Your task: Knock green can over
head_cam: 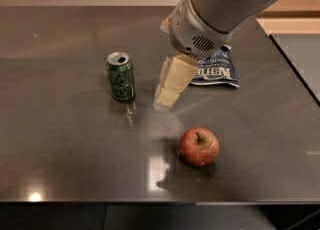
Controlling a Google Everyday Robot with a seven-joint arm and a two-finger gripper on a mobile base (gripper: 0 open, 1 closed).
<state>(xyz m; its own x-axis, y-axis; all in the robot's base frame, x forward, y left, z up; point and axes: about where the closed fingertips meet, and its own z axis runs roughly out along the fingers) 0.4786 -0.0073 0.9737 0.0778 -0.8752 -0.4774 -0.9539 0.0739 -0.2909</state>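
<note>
The green can (120, 76) stands upright on the dark table (65, 139), left of centre, its silver top with pull tab facing up. My gripper (167, 96) hangs from the grey arm that reaches in from the upper right. Its cream fingers (172, 81) point down at the table, a short way to the right of the can and apart from it. Nothing is in the gripper.
A dark blue chip bag (216, 71) with white lettering lies behind the arm, partly hidden by it. A red apple (199, 146) sits at the front, right of centre. The table's right edge (295, 69) runs diagonally beside a grey floor.
</note>
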